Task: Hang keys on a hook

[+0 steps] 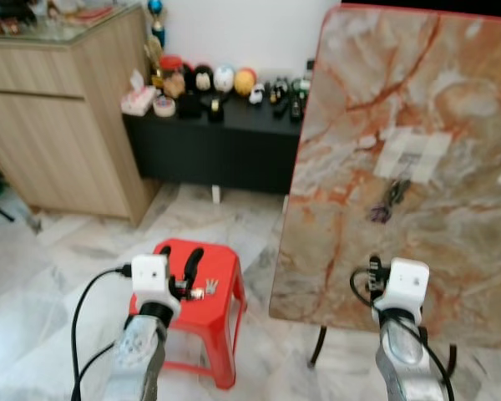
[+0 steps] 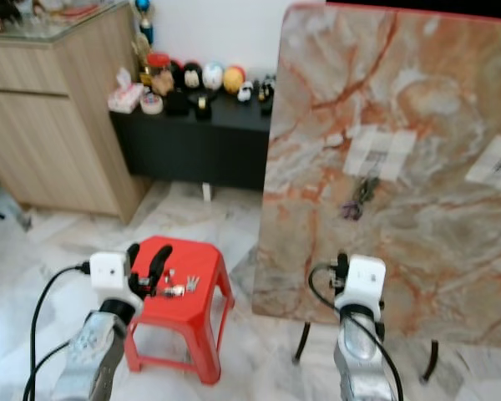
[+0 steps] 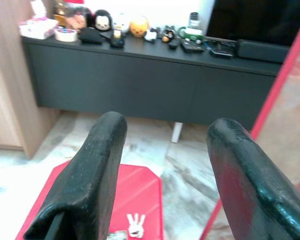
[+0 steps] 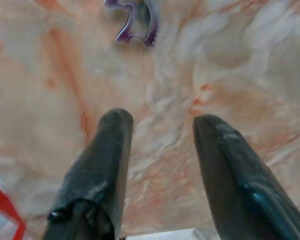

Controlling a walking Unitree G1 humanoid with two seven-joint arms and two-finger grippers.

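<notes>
Two hands are up in front of me in a tiled living room: my left hand [image 1: 186, 269] hangs released above a red stool [image 1: 225, 276], fingers apart, while my right hand [image 2: 341, 269] faces an upright marble-patterned board [image 1: 451, 100], also spread and grasping nothing. A small bunch of keys [image 1: 204, 290] lies flat on the stool's seat, just beside my left fingertips at about 3 o'clock from them. On the board, up toward 12 o'clock from my right hand, a purple-tinted hook [image 4: 135, 22] sticks out below some pale taped patches, with something dark hanging at it [image 1: 394, 194]; I cannot tell whether that is a second set of keys. At 11 o'clock behind the stool, a black low cabinet [image 1: 234, 146] carries small toys beside a wooden cupboard [image 1: 58, 125].

To my eye the job turns on the pick: the keys lie thin against smooth plastic, so I would come down straight, straddle the ring and close on it rather than on a loose blade, then carry it to the hook with the ring's opening turned toward the prong.
</notes>
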